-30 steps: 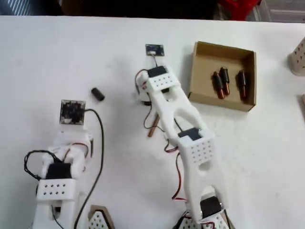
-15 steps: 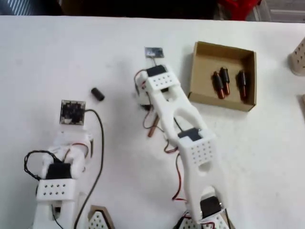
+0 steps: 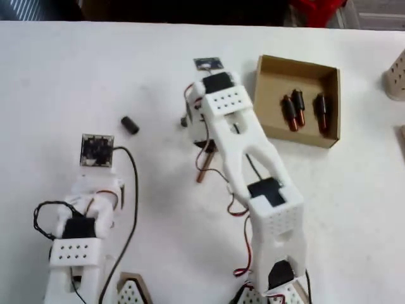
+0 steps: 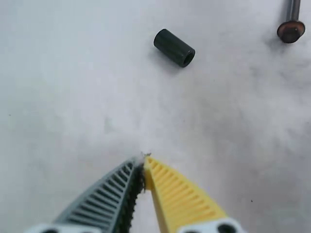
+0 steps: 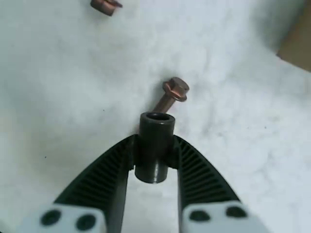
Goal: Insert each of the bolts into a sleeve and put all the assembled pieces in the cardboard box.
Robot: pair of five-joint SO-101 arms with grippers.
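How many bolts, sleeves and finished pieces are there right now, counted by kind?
Assembled pieces in the cardboard box: 3
Loose sleeves: 2, one on the table at, one held in the right jaws at
Loose bolts on the table: 2
Total: 7

We log white perforated shells (image 3: 273,218), black servos (image 3: 217,82), red and black cables (image 3: 131,190) on left arm (image 3: 74,250) and right arm (image 3: 237,136). Left gripper (image 4: 143,162) ribbed grey and yellow; right gripper (image 5: 154,139) ribbed black.
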